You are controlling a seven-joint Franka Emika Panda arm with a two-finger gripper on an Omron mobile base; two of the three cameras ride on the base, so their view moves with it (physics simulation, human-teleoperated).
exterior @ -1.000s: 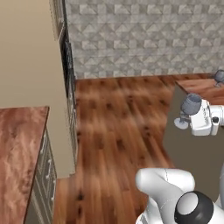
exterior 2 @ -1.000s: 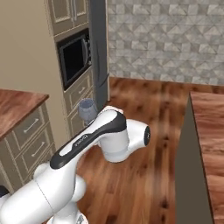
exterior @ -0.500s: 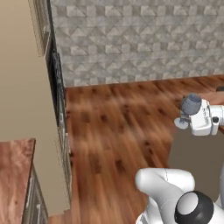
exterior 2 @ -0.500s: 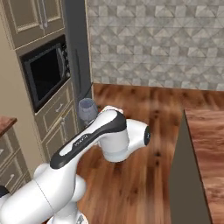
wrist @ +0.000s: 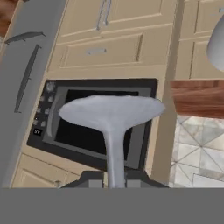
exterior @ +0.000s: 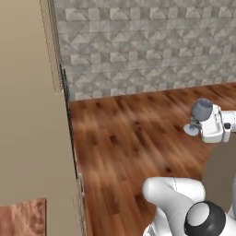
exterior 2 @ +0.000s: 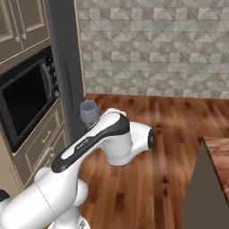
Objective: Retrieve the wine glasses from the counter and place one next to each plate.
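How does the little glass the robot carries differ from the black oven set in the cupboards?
The wine glass is small, rounded and translucent grey-blue; the microwave is far larger, boxy and black with a dark window. The wine glass is up in the air, its thin stem clamped in the pincer; the microwave sits fixed in the beige cabinets. The hand view catches both, with the glass's foot in front of the microwave door.
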